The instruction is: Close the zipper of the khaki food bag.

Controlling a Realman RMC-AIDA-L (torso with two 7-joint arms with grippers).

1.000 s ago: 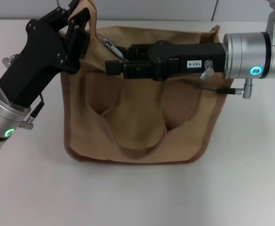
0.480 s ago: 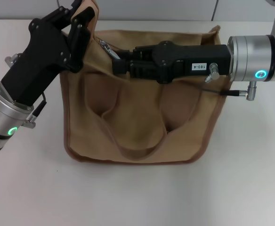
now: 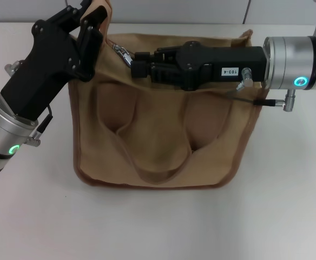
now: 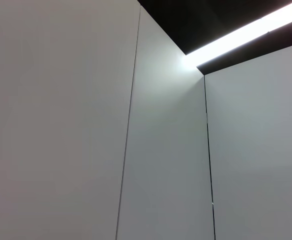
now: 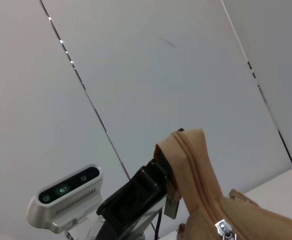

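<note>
Left hand [image 3: 93,24] pinching khaki food bag [image 3: 158,146] corner, right hand [image 3: 136,62] at zipper [image 3: 123,52]

You see the bag [image 3: 158,135] lying flat on the white table [image 3: 163,227], its two handles looped across the front panel. The left gripper [image 3: 90,16] is clamped on the bag's raised top corner at the far left, pinching the fabric upward. The right gripper [image 3: 135,62] reaches in from the right along the top edge, its fingertips closing right beside the silver pull tab [image 3: 123,53] of the zipper [image 3: 120,50]. You cannot tell whether they actually pinch the tab. The tab sits near the left end of the top edge.
</note>
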